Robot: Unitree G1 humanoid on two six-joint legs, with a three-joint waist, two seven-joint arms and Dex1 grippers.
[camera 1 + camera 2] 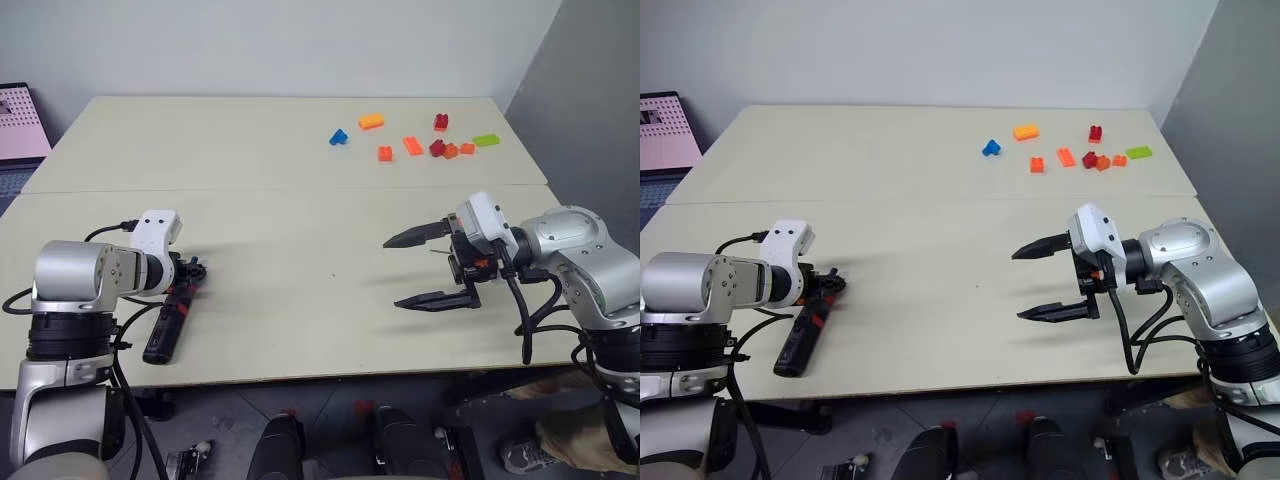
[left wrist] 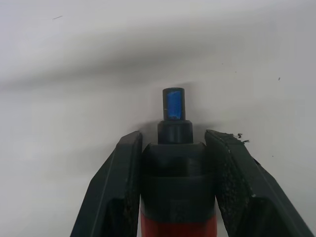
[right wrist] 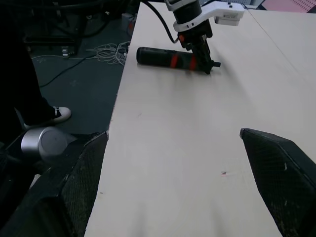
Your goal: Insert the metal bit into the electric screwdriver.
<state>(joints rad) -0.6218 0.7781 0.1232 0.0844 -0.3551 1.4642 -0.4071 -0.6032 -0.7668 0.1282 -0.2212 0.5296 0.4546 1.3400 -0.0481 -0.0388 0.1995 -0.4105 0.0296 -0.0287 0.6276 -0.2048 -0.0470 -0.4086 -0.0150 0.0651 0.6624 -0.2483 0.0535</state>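
Surface [image 1: 300,270] carries everything. Right pincer [image 1: 1040,280] gapes wide, empty, mid-right above it. Left pincer [image 1: 188,275] clamped on the electric screwdriver [image 1: 168,325], which lies near-left. Metal bit: just visible behind the right pincer. Screwdriver grabbed; bit pickup and insertion remain.
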